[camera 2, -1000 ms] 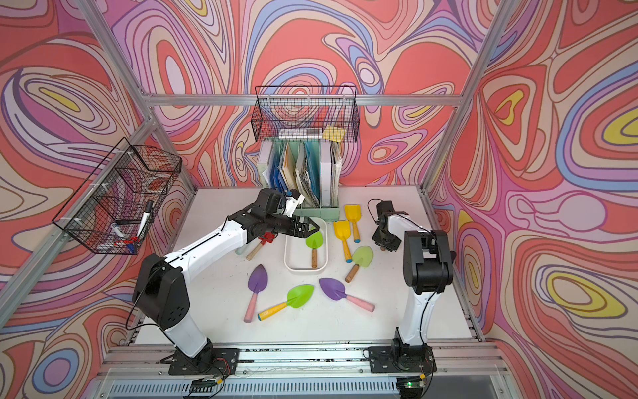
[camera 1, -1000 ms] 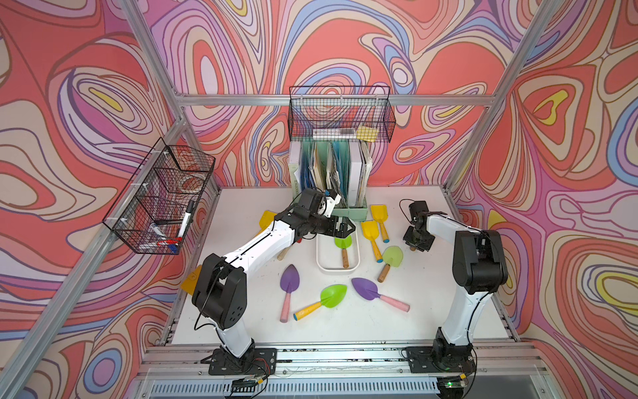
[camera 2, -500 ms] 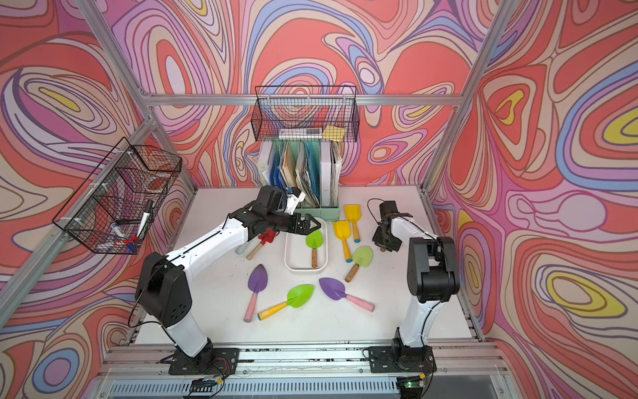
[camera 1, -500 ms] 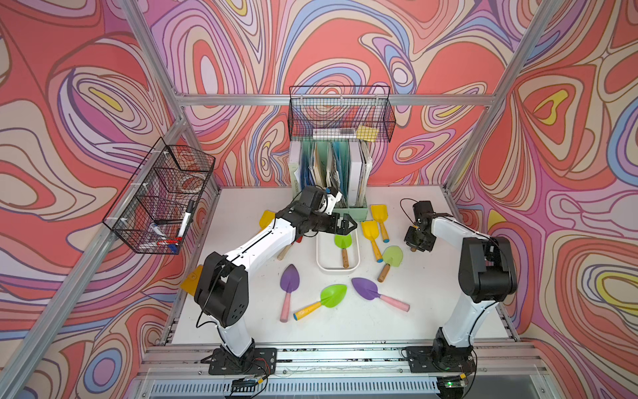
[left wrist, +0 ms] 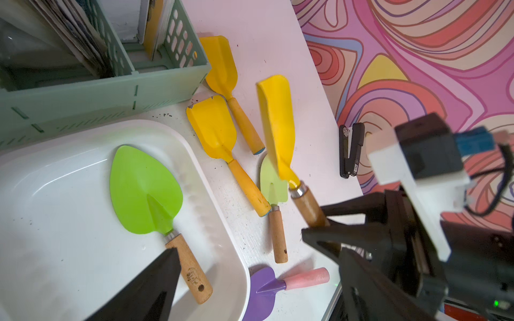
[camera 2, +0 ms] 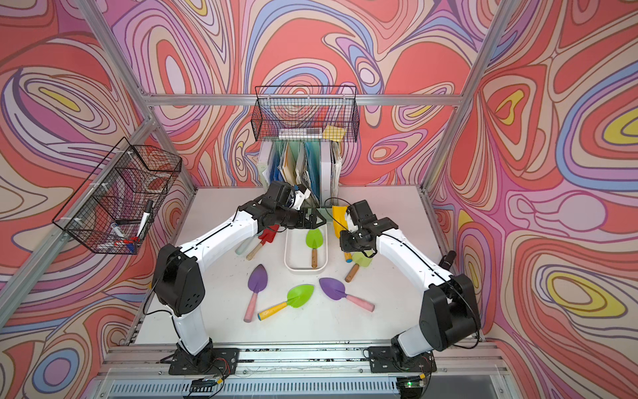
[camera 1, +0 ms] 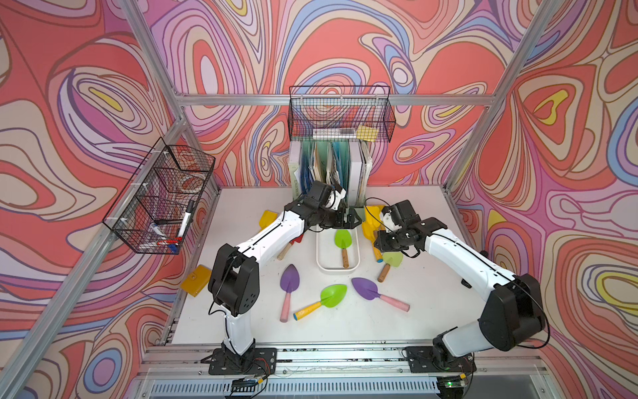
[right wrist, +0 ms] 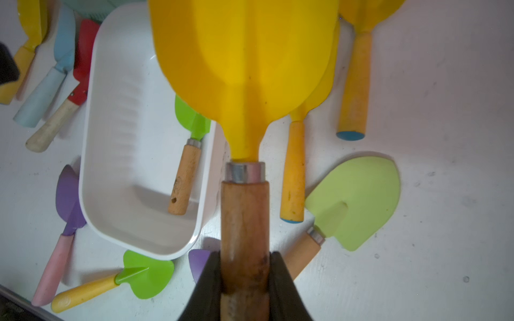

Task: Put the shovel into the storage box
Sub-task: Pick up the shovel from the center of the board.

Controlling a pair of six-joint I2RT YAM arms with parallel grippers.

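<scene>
While the right gripper [right wrist: 244, 268] stays out of the box, I note it clamped on the wooden handle of the yellow shovel [right wrist: 244, 69], fingers pinching from both sides below the metal collar. Blade points toward the back of the cell.

In the left wrist view, this shovel [left wrist: 275, 125] is lifted clear of the table. It sits above the pale green shovel [left wrist: 274, 180] and near two yellow shovels [left wrist: 215, 130] lying flat just beside the storage box [left wrist: 217, 222]. Not in the box; raised, off its right long side.

Storage box [camera 1: 320, 257]: mid-table, in front of the mint file holder [left wrist: 83, 102]. One bright green shovel [camera 1: 342, 238] lies inside, handle toward the arm bases.

Left gripper [camera 1: 348, 221]: jaws spread wide, nothing between them, hovering over the box's far end.

Loose on the near table: two purple shovels [camera 1: 289, 281] and a green shovel with a yellow handle [camera 1: 331, 295]. Black stapler [left wrist: 351, 150] near the right edge.
</scene>
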